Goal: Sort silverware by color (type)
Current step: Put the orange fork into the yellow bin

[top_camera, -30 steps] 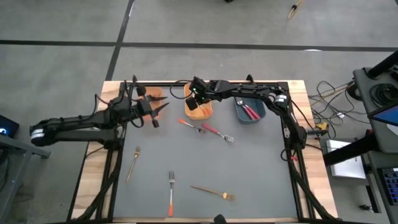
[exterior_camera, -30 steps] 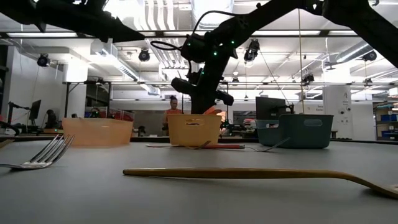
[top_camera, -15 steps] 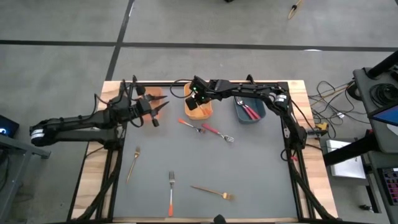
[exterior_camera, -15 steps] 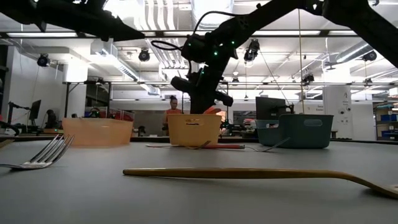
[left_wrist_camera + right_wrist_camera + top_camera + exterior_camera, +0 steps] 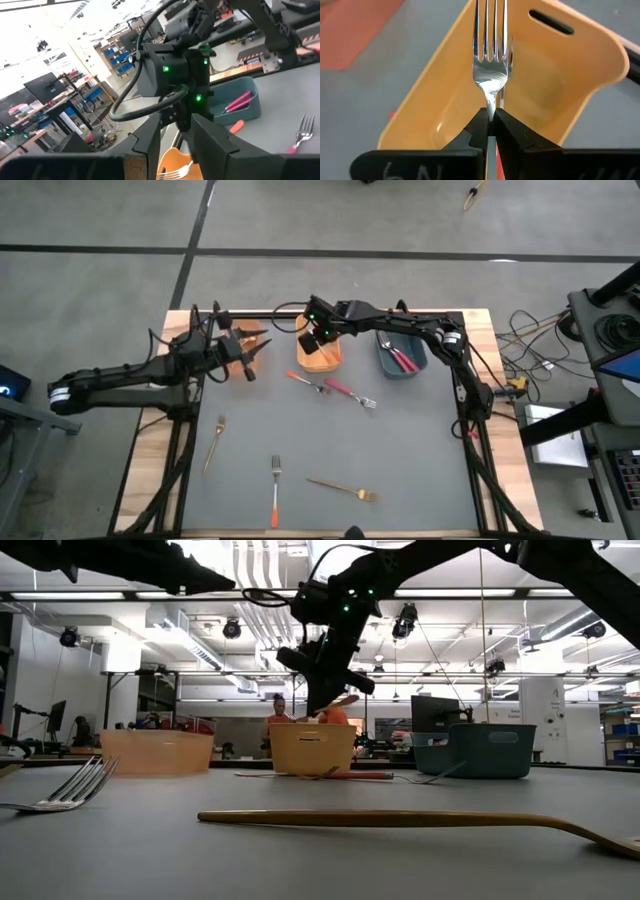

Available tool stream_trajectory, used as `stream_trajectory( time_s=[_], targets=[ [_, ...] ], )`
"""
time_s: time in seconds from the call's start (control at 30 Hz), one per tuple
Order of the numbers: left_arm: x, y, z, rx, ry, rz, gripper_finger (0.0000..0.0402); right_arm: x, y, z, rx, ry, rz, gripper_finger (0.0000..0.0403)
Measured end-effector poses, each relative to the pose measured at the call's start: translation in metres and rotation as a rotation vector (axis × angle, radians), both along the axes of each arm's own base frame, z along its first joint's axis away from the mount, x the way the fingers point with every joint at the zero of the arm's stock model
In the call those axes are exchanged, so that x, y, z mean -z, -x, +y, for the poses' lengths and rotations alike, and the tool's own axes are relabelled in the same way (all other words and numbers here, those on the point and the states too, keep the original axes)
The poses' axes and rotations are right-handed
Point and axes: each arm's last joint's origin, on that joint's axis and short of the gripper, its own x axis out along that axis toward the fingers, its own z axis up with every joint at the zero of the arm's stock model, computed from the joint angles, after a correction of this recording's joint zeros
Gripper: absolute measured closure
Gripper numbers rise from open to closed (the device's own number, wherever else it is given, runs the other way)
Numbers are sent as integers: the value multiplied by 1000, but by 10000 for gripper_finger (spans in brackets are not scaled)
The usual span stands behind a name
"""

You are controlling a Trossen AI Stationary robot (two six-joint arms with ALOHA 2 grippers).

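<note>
1. The orange-handled fork is pinched at its neck by the right gripper, hanging over the yellow bin; its tines are polished silver.
2. Judged best: lower it inside the walls before letting go, so the slim, slick metal doesn't bounce out.
3. The left gripper waits near the table's back left; it holds nothing.
4. Other forks lie loose on the matte grey table.
</note>
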Motion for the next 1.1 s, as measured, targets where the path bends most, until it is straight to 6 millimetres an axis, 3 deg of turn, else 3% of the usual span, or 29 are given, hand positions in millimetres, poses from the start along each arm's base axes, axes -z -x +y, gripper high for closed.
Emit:
stream_trajectory(
  time_s=[0.57, 1.1],
  targets=[
    [-8, -11, 23, -119, -257, -13, 310, 4, 2, 0, 32, -40, 12, 385],
    [5, -25, 67, -212, -267, -81, 310, 4, 3, -6, 46, -34, -3, 385]
  ],
)
